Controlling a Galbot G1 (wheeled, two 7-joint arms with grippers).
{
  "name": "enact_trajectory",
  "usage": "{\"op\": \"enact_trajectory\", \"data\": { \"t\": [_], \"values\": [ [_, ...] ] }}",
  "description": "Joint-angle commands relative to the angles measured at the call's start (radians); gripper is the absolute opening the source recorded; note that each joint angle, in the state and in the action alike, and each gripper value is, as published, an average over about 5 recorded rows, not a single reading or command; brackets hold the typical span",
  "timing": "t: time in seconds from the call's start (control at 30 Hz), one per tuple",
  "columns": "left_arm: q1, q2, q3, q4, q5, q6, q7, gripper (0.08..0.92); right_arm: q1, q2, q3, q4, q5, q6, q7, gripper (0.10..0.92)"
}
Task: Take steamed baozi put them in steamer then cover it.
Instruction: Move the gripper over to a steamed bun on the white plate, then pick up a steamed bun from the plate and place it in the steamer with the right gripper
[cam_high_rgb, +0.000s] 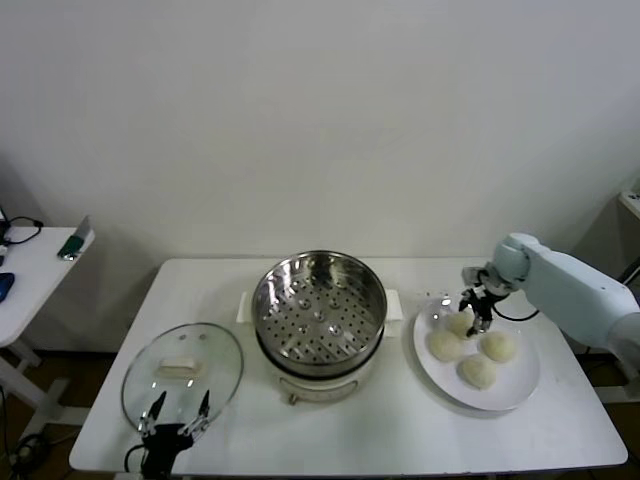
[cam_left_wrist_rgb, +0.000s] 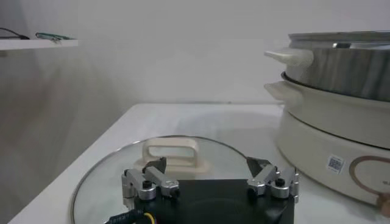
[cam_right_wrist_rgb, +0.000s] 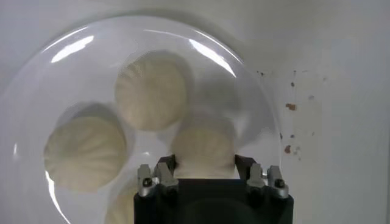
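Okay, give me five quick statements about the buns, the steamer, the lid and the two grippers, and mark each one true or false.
1. All four baozi sit on the white plate. True.
2. The steamer already holds one bun. False: its perforated bottom is bare.
3. The right gripper has its fingers on either side of the baozi at the back of the plate. True: the right wrist view shows that bun between them.
4. The glass lid covers the steamer. False: it lies flat on the table, to the steamer's left.
5. The left gripper is clamped on the lid's handle. False: it is open, short of the handle.
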Motion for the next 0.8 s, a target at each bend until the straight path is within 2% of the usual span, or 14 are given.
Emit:
{"op": "enact_trajectory", "data": {
  "t": [0.03,0.27,0.5,0.67,0.8],
  "values": [
    [-0.001,0.0,0.003,-0.002,0.001,0.0,0.0,0.823,0.096,-0.038,-0.061,0.087,0.041,0.025,-0.001,0.662],
    [-0.003,0.002,0.017,-0.003,0.004,0.0,-0.001,0.823,0.539,-0.072,-0.412,0.301,0.195,0.192,-0.018,0.662],
    [-0.005,0.006,0.03,-0.01,0.003,0.0,-0.001,0.823,0.907,0.054,-0.587,0.525,0.29,0.354,-0.056,0.662],
    [-0.008,0.011,0.033,-0.014,0.004,-0.001,-0.001,0.823,0.95,0.193,-0.578,0.584,0.247,0.477,-0.041,0.662],
    [-0.009,0.012,0.032,-0.016,0.004,-0.003,-0.001,0.823,0.878,0.299,-0.55,0.584,0.21,0.51,-0.022,0.662]
  ]
}}
